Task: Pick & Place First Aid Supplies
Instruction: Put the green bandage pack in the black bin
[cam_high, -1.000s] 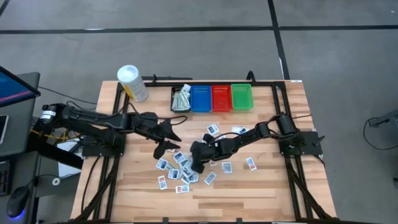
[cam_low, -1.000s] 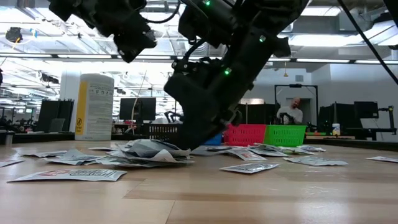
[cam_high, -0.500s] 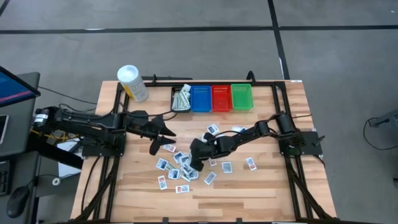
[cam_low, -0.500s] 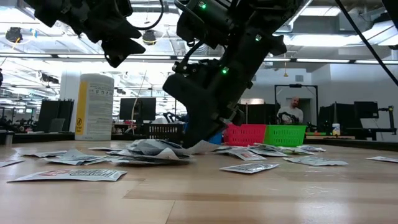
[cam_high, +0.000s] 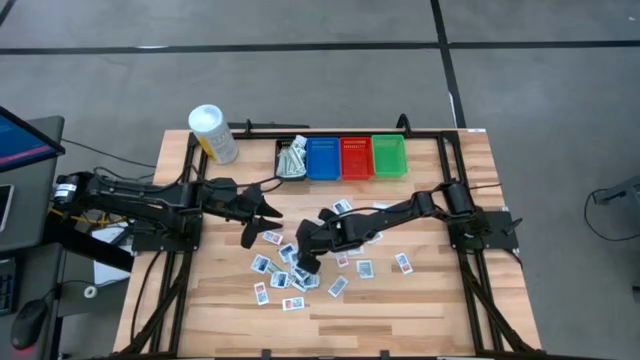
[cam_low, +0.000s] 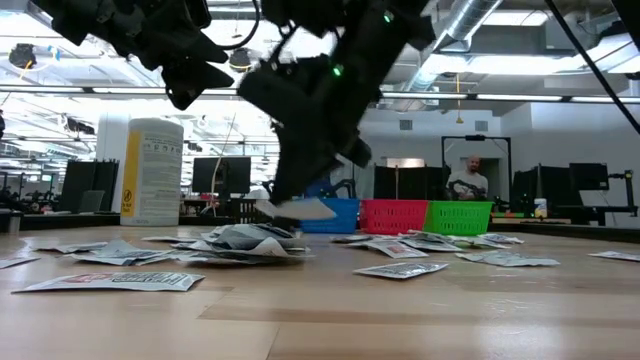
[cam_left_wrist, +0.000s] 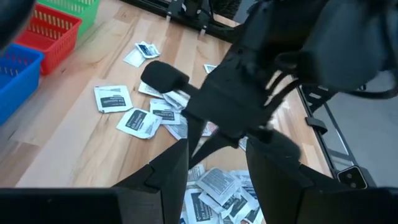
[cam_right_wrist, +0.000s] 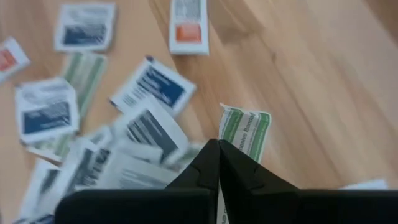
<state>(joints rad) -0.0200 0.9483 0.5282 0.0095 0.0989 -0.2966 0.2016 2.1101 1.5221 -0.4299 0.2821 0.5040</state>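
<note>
Right end effector (cam_low: 290, 205) above the pile, pinched on one packet (cam_low: 300, 210); left end effector (cam_high: 262, 222) agape, empty.

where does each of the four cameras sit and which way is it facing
High view: above the table, looking straight down; both arms, the left gripper, the right gripper over the scattered packets.
Low view: at tabletop height, looking level toward the bins; both arms come from above, the right gripper lifting a packet.
Left wrist view: looks past its own open jaws at the right arm and packets.
Right wrist view: looks down past its shut jaws at packets.
Shared: high and low views both show the white tub.
</note>
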